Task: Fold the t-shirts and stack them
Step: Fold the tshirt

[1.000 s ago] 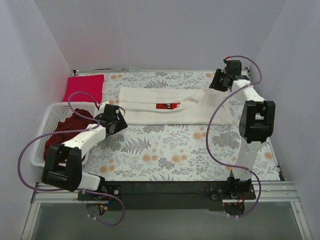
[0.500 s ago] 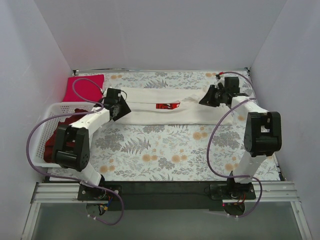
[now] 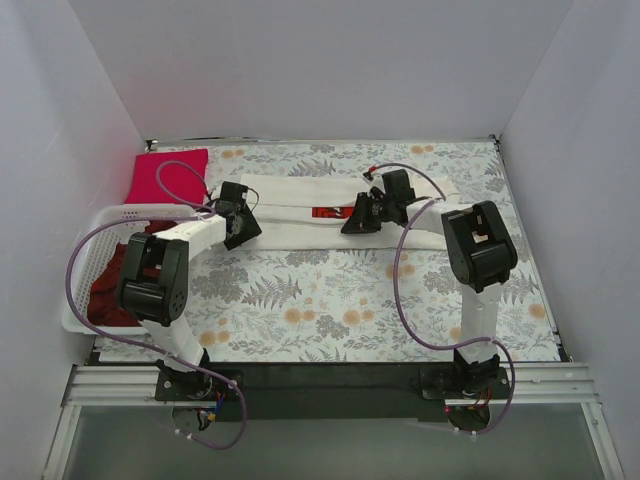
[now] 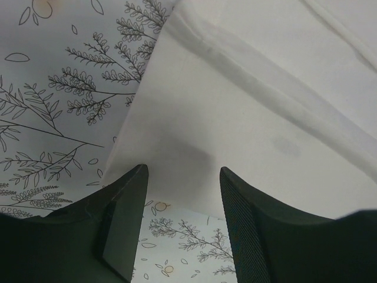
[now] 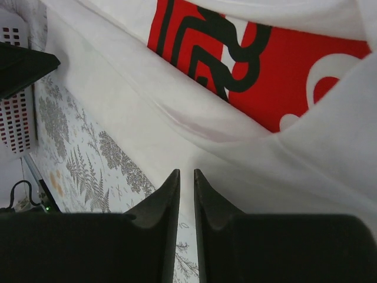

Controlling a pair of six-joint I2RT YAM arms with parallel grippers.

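Lying flat: white shirt (image 3: 300,230)
right gripper (image 5: 186,174): shut and empty just above shirt by red print (image 5: 253,71)
left gripper (image 4: 184,171): spread over shirt corner

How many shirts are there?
3. A cream-white one lies spread mid-table, a pink one sits folded at the far left corner, and a dark maroon one is in the basket. More could hide underneath.

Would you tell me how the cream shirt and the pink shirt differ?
The cream shirt is a long strip with a red print; the pink shirt is a plain, smaller square. The left gripper and right gripper are at the cream shirt, not the pink shirt. Both shirts lie on the floral cloth.
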